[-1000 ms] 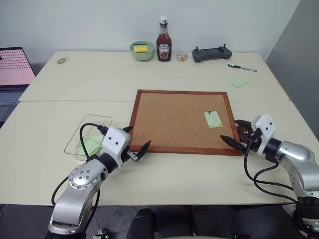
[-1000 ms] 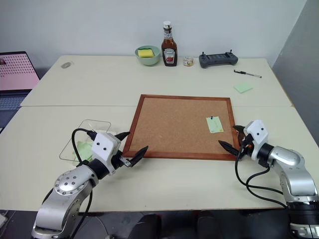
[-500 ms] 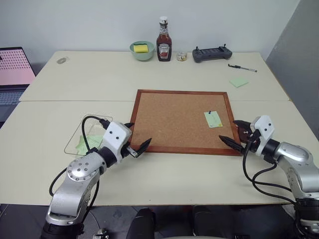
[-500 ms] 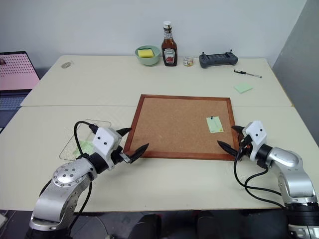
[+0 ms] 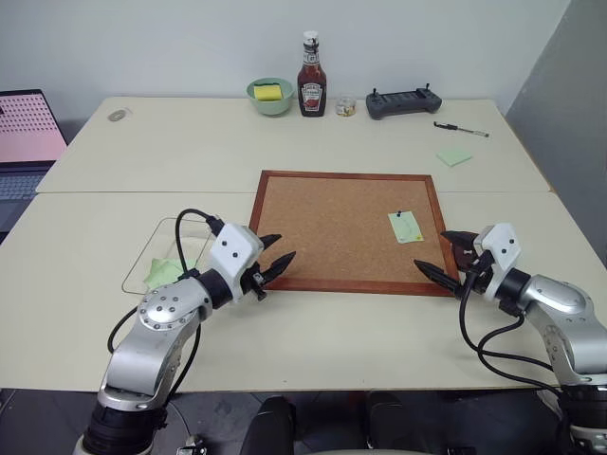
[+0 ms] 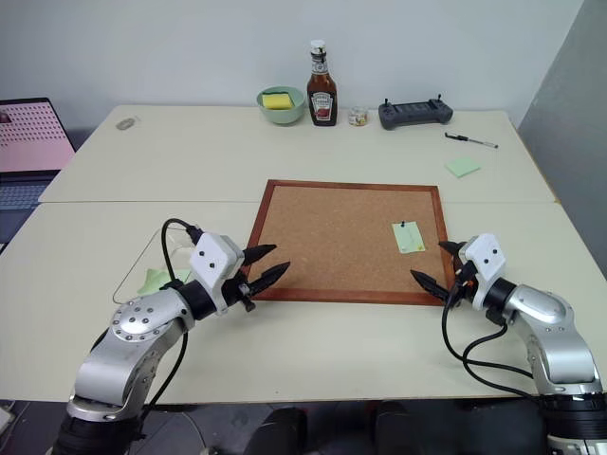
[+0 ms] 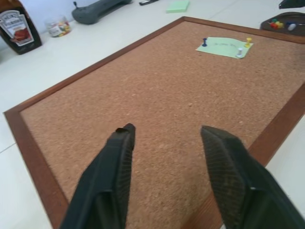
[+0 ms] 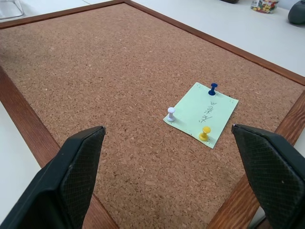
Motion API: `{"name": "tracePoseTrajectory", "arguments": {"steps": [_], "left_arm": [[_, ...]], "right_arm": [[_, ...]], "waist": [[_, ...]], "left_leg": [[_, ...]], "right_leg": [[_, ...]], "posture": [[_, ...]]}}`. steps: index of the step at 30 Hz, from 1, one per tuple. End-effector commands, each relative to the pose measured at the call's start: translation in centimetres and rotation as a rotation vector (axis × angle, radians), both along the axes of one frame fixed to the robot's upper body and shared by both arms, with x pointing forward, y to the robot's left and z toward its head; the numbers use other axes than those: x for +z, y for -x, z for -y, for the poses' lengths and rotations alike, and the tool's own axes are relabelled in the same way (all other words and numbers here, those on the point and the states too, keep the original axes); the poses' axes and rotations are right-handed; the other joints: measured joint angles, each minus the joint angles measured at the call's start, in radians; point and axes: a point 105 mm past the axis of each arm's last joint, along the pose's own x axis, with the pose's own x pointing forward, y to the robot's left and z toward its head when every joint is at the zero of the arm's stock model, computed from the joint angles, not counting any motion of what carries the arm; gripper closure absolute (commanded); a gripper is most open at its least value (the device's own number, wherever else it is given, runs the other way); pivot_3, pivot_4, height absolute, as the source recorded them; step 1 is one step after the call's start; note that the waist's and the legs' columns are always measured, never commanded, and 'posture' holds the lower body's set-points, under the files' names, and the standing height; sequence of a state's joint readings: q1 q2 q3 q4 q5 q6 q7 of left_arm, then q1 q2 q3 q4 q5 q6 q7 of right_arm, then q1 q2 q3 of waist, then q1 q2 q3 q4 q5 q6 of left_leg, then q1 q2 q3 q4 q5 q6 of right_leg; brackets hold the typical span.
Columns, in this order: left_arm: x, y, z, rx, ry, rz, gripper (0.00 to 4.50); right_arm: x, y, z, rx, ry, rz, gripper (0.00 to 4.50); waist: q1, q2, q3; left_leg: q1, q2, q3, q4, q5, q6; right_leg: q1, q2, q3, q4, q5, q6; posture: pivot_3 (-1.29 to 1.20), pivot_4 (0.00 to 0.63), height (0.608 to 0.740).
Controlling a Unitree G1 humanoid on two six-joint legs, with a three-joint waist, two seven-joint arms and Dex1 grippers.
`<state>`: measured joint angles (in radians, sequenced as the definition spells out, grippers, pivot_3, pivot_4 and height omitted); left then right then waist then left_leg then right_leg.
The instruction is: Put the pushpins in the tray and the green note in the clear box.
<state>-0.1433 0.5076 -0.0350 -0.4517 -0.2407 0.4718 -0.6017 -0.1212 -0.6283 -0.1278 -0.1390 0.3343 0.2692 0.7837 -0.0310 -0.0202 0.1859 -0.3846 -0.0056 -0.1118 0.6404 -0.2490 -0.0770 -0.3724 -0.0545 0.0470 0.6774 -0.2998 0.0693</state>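
Cork surface: corkboard [image 5: 341, 227] in a wood frame, lying flat on the table [image 5: 285, 152].
Green note [image 8: 202, 114]: pinned near the board's right edge by three pushpins [image 8: 212, 88], blue, white and yellow.
Tray [image 7: 286, 21]: just beside the board's right edge, holding more pins.
Clear box [image 5: 161, 256]: left of the board, green paper inside.
Left gripper [image 5: 275, 262]: fingers apart, empty, over the board's near-left corner.
Right gripper [image 5: 438, 256]: fingers wide apart, empty, at the near-right corner.

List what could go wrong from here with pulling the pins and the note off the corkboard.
Three pushpins pin the green note to the corkboard; tugging the note first would likely tear it. The pins are tiny against the right gripper, so one may slip. A freed pin could roll away.
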Motion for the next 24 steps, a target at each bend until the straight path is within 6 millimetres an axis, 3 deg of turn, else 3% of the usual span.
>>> {"name": "tracePoseTrajectory", "arguments": {"steps": [1,8,15,19,24], "left_arm": [[1.0,-0.5,1.6,-0.049,0.027,0.045,3.16],[0.6,-2.5,4.4,-0.102,0.071,0.007,4.44],[0.5,-4.6,7.1,-0.129,0.125,-0.022,4.48],[-1.1,-6.0,8.0,-0.113,0.131,-0.079,4.48],[-2.9,-6.2,8.2,-0.12,0.115,-0.128,4.48]], "right_arm": [[1.5,0.3,-0.3,0.003,-0.01,0.059,0.0],[1.6,0.7,-1.0,0.004,-0.017,0.064,0.0],[1.8,0.6,-0.9,0.0,-0.013,0.07,0.0],[1.8,0.6,-1.2,-0.001,-0.01,0.071,0.0],[2.0,0.5,-1.2,-0.008,-0.007,0.066,0.0]], "waist": [[0.0,0.0,0.0],[0.0,0.0,0.0],[-0.001,0.0,0.0],[-0.001,0.0,0.0],[-0.001,0.0,0.0]], "left_leg": [[0.0,0.0,0.0,0.0,0.0,0.0],[0.0,0.0,0.0,0.0,0.0,0.0],[-0.001,0.0,0.0,0.0,0.0,0.0],[-0.001,0.0,0.0,0.0,0.0,0.0],[-0.001,0.0,0.0,0.0,0.0,0.0]], "right_leg": [[0.0,0.0,0.0,0.0,0.0,0.0],[0.0,0.0,0.0,0.0,0.0,0.0],[0.0,0.0,-0.001,-0.001,0.0,0.0],[0.0,0.0,-0.001,-0.001,0.0,0.0],[0.0,0.0,-0.001,-0.001,0.0,0.0]], "posture": [[0.0,0.15,0.74],[0.0,0.15,0.74],[0.0,0.15,0.74],[0.0,0.15,0.74],[0.0,0.15,0.74]]}}
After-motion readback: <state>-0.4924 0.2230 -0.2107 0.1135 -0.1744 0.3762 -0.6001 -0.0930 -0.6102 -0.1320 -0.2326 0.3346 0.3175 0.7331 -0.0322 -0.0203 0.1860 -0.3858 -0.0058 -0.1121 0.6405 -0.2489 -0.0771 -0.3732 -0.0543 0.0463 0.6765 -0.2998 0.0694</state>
